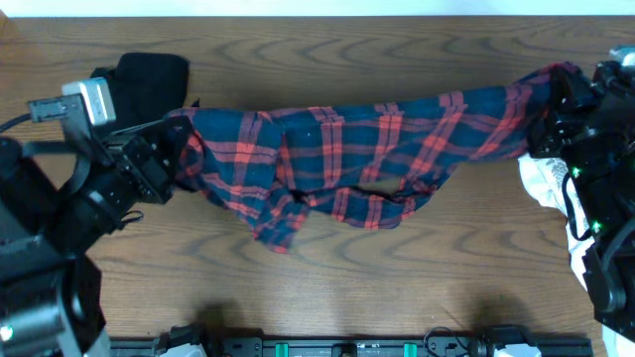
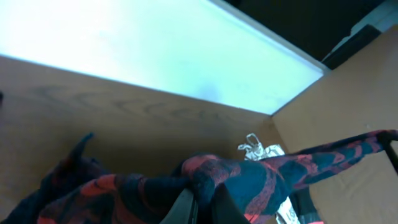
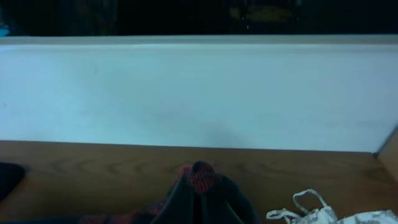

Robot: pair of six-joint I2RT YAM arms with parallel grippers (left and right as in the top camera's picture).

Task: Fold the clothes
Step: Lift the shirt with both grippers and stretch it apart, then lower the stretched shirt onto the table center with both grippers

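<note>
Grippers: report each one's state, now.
Left gripper: shut on the plaid shirt, at its left end.
Right gripper: shut on the plaid shirt, at its right end.

Wooden table (image 1: 327,288), white back panel (image 3: 199,93), black rail (image 1: 347,347) along the near edge

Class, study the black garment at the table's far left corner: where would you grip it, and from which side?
Pinch the black garment at its exposed edge toward mid-table, coming down from above. It lies folded flat, and the left arm covers its outer side.
</note>
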